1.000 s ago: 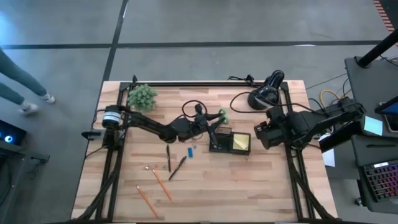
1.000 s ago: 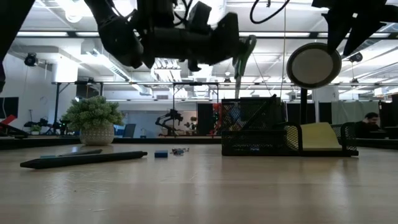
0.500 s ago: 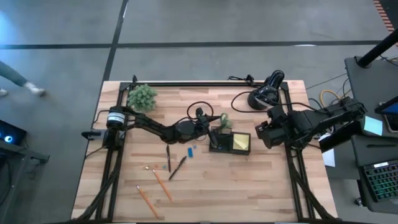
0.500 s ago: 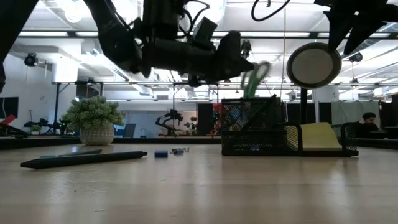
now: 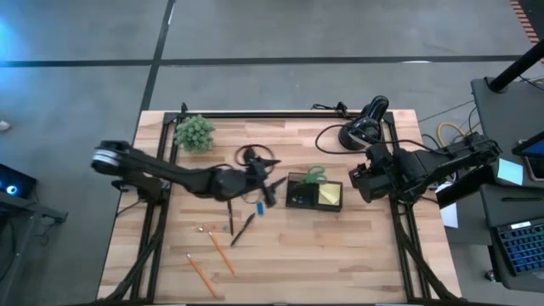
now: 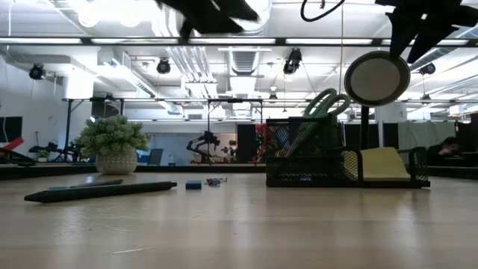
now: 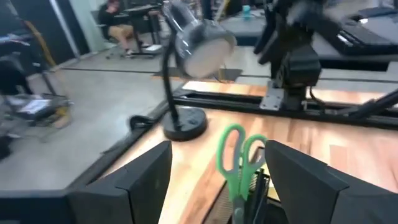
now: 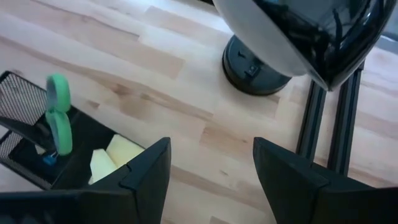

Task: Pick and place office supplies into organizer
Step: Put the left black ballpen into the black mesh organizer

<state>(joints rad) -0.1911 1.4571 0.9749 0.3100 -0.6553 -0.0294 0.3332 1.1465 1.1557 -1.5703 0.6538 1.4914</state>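
- Scissors [image 5: 315, 175] standing blades-down in the black mesh organizer [image 5: 299, 198], green handles sticking up above the rim and leaning; nothing gripping them.
- Left gripper [image 5: 268, 190] just short of the organizer, fingers [image 7: 134, 180] spread wide and empty, green handles visible straight ahead between them in the left wrist view.
- Yellow sticky-note pad [image 5: 331, 195] in the organizer's compartment on the far side from the left gripper, beside the scissors' compartment.
- Small blue piece [image 5: 259, 206] on the wood close by the left gripper, on the near-edge side.
- Dark pens [image 5: 240, 228] a little farther off toward the near edge, lying flat; two orange pencils [image 5: 222, 253] beyond them, also flat on the table [image 5: 357, 255].
- Right gripper [image 5: 357, 184] waiting near the organizer's other end, beside the sticky-note side, fingers [image 8: 142, 174] held wide with nothing between them.
- Black desk lamp [image 5: 364, 123] behind the right gripper, toward the far edge.
- Green plant [image 5: 195, 133] well away from the left gripper, near the far left corner.
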